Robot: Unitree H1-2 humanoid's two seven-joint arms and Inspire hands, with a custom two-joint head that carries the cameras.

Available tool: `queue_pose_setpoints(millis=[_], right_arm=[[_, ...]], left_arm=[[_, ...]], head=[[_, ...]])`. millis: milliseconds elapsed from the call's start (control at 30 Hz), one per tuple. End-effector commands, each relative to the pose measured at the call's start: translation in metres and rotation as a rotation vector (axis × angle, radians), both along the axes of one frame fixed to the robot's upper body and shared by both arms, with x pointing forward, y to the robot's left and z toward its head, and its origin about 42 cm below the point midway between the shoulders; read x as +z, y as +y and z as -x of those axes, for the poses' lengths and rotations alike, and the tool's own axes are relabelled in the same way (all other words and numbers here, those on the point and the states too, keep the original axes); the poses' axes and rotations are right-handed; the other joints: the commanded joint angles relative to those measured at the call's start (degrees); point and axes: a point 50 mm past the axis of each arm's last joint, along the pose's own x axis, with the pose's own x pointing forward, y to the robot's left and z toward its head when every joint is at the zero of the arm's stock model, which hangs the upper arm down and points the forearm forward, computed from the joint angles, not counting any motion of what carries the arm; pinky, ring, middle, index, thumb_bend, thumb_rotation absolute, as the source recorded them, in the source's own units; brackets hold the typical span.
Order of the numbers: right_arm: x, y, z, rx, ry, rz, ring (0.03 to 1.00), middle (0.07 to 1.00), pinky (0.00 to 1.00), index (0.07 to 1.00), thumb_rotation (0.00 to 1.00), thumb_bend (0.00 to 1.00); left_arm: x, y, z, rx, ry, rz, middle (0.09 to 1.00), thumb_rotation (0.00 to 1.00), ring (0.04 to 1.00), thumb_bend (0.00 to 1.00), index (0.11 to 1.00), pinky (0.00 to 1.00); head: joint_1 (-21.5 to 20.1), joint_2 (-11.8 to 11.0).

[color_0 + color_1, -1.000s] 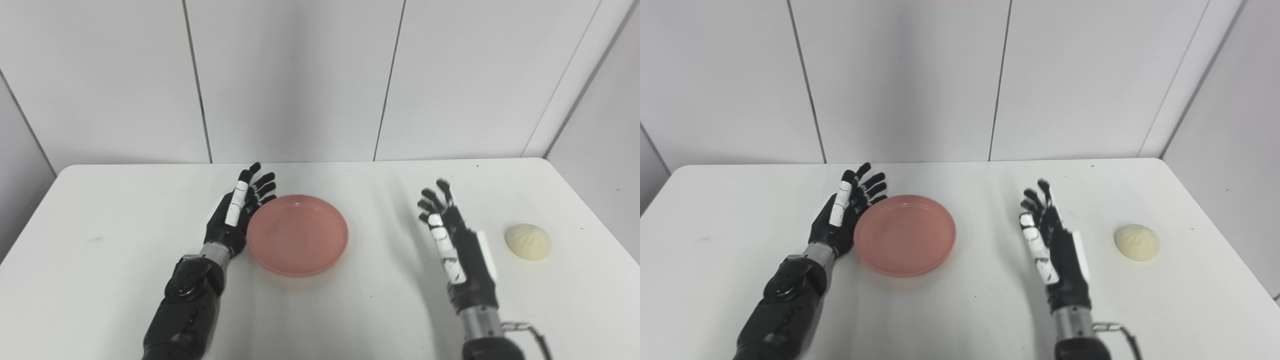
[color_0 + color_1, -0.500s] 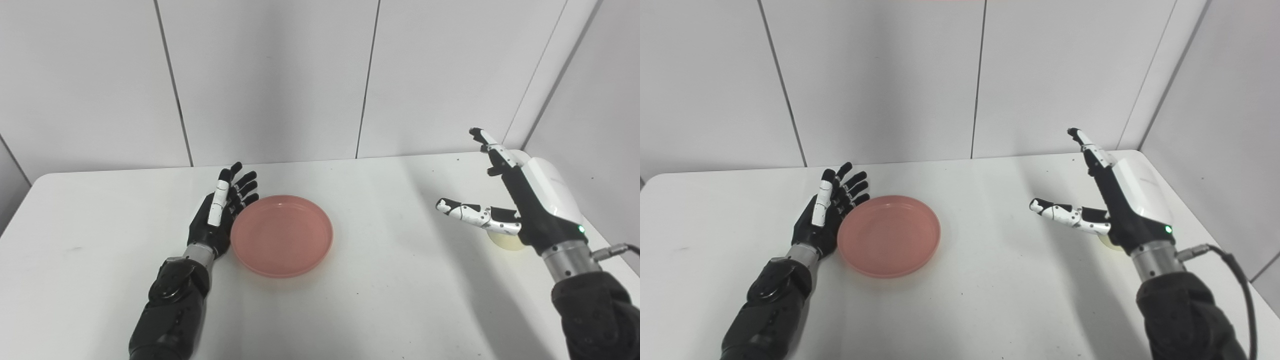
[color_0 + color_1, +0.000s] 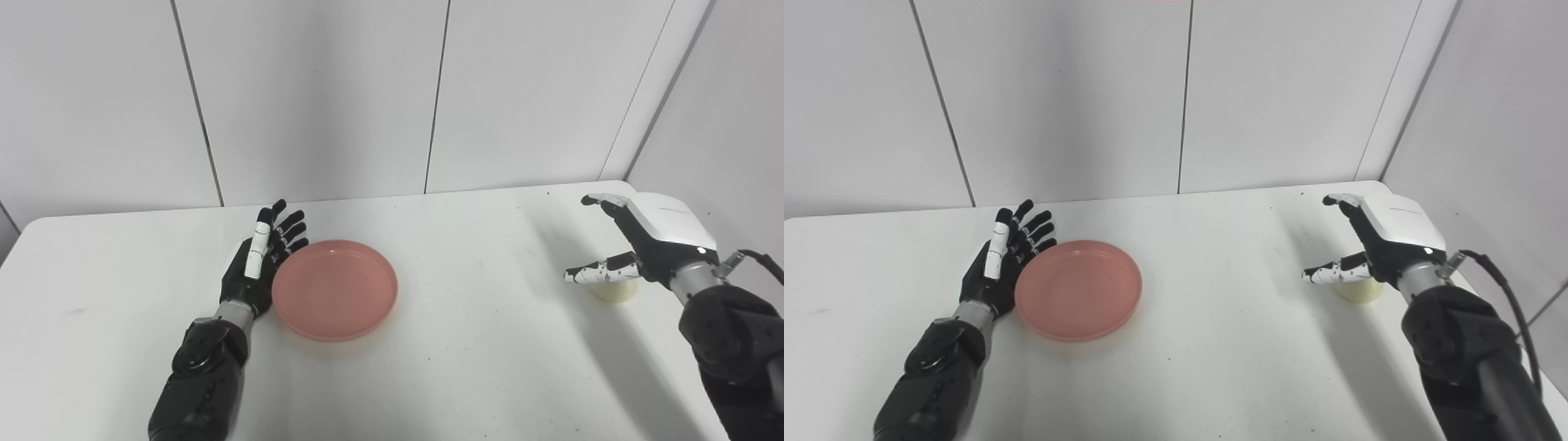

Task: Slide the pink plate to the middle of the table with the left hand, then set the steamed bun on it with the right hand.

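Fingers of the right hand are spread wide and arched over the bun, with the thumb reaching out to its left; nothing is held yet, and whether the hand touches the bun cannot be told, since most of the bun is hidden beneath the palm. Only its pale lower edge is seen, resting on the surface near the right edge. The plate lies left of centre, empty and flat on the surface, well apart from the bun. Just beside its left rim the left hand is held flat and open, fingers extended and gripping nothing. The sliding appears finished, so the grasp of the bun is judged to be the step in hand. For that to be done well, the hand should be lowered until fingers and thumb bracket the bun low on its sides, and closed gently, as a soft bun would be dented by a hard squeeze. No brand, label or writing can be read anywhere.
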Motion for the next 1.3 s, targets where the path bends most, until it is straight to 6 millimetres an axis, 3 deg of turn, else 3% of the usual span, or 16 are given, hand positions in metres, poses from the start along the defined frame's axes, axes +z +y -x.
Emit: queue_pose_setpoints(millis=[0, 400, 867, 1033, 1133, 1267], right_arm=[[0.023, -0.007, -0.006, -0.026, -0.046, 0.062, 0.822, 0.854, 0.67, 0.827, 0.39, 1.00], [0.009, -0.048, -0.045, -0.076, 0.167, 0.086, 0.852, 0.889, 0.78, 0.837, 0.50, 1.00], [0.009, -0.071, -0.067, -0.091, 0.304, 0.134, 0.899, 0.911, 0.87, 0.850, 0.54, 1.00], [0.003, -0.081, -0.069, -0.093, 0.332, 0.116, 0.891, 0.899, 0.87, 0.835, 0.55, 1.00], [-0.002, -0.084, -0.071, -0.094, 0.382, 0.098, 0.850, 0.892, 0.78, 0.842, 0.56, 1.00], [-0.003, -0.087, -0.077, -0.120, 0.449, 0.051, 0.821, 0.866, 0.76, 0.841, 0.53, 1.00]], left_arm=[[-0.030, 0.001, 0.013, -0.005, 0.112, -0.015, 0.889, 0.84, 0.908, 0.92, 0.953, 0.87], [-0.033, 0.001, 0.015, -0.012, 0.117, -0.016, 0.899, 0.82, 0.906, 0.92, 0.957, 0.86], [-0.032, 0.001, 0.015, -0.018, 0.121, -0.031, 0.899, 0.84, 0.896, 0.92, 0.966, 0.86], [-0.033, 0.001, 0.014, -0.024, 0.122, -0.023, 0.904, 0.83, 0.903, 0.91, 0.962, 0.86], [-0.033, 0.003, 0.014, -0.027, 0.125, -0.021, 0.906, 0.82, 0.903, 0.91, 0.959, 0.87], [-0.032, 0.004, 0.013, -0.024, 0.124, -0.032, 0.907, 0.82, 0.886, 0.92, 0.959, 0.84]], head=[[0.0, 0.0], [0.5, -0.4], [0.6, -0.2], [0.7, -0.2], [0.7, 0.0], [0.6, 0.1]])
